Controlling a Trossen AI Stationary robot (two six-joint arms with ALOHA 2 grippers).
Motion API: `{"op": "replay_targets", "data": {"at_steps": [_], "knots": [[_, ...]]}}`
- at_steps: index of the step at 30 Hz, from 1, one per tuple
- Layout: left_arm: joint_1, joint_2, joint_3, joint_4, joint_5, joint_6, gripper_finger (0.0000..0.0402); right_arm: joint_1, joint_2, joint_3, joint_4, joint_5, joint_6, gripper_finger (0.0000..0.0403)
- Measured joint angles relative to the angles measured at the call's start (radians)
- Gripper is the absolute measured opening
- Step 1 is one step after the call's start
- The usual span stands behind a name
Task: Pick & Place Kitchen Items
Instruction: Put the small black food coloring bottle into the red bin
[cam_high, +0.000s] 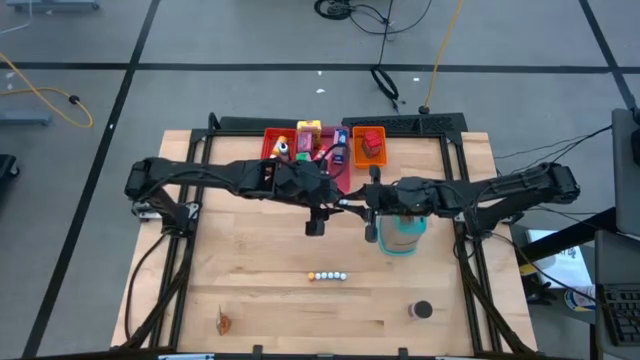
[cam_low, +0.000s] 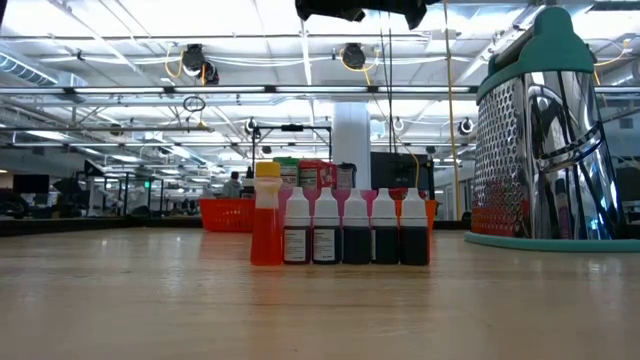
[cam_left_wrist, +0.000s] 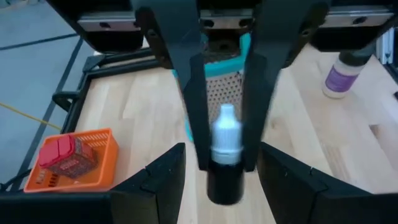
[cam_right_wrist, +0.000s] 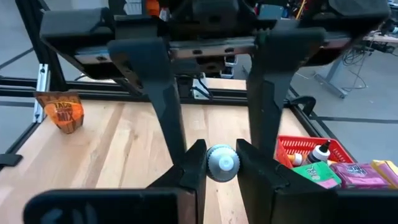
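Grey floor (cam_high: 230, 40) crossed by dark lines surrounds the wooden desk (cam_high: 260, 255); ceiling lamps (cam_low: 195, 60) hang over the hall.

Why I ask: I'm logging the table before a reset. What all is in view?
Table: one, pale wood.
Bottles: six in a row, one orange, five dark with white caps, table front centre.
White bottle: one, purple label and black cap, front right.
Packet: one, orange, front left.
Grater: one, teal and silver, right of centre.
Red tray: one, back centre, holding mixed boxes.
Orange tray: one, beside it, holding a red block.
Held bottle: one, white cap.
Right gripper: shut on its cap.
Left gripper: facing it, mid-table.
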Motion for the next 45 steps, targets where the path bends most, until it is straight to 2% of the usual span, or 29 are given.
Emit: {"op": "replay_targets", "data": {"at_steps": [4,10,12,18,22,27,36,40,42,45], "knots": [[0.007,0.007,0.0,-0.01,0.051,0.001,0.0162,0.0,0.0,0.0,0.002,0.0,-0.001,0.0059],[0.022,0.014,0.001,-0.029,0.075,0.002,0.0066,0.0,0.001,0.0,-0.01,0.0,-0.009,0.0059],[0.029,0.014,0.001,-0.028,0.084,0.002,0.0049,0.0,0.0,0.0,-0.01,0.003,-0.011,0.0059],[0.039,0.014,0.001,-0.031,0.099,-0.009,0.0049,0.0,0.0,0.0,-0.014,0.004,-0.011,0.0063],[0.038,0.014,0.001,-0.031,0.08,-0.026,0.0057,0.0,0.0,0.0,-0.017,0.004,-0.015,0.0083],[0.045,0.015,0.001,-0.034,0.075,-0.03,0.0044,0.0,-0.003,0.001,-0.043,0.004,-0.033,0.0113],[0.072,0.016,0.001,-0.058,0.073,-0.05,0.005,-0.001,-0.025,0.002,-0.084,0.014,-0.079,0.0147],[0.085,0.017,0.003,-0.078,0.056,-0.059,0.0039,-0.001,-0.041,0.002,-0.112,0.06,-0.078,0.0155],[0.096,0.012,-0.002,-0.156,0.013,-0.068,0.0037,0.001,-0.06,-0.001,-0.153,0.07,-0.08,0.0157],[0.108,0.009,-0.001,-0.163,-0.046,-0.085,0.0037,0.004,-0.077,0.003,-0.188,0.105,-0.078,0.0157]]}}
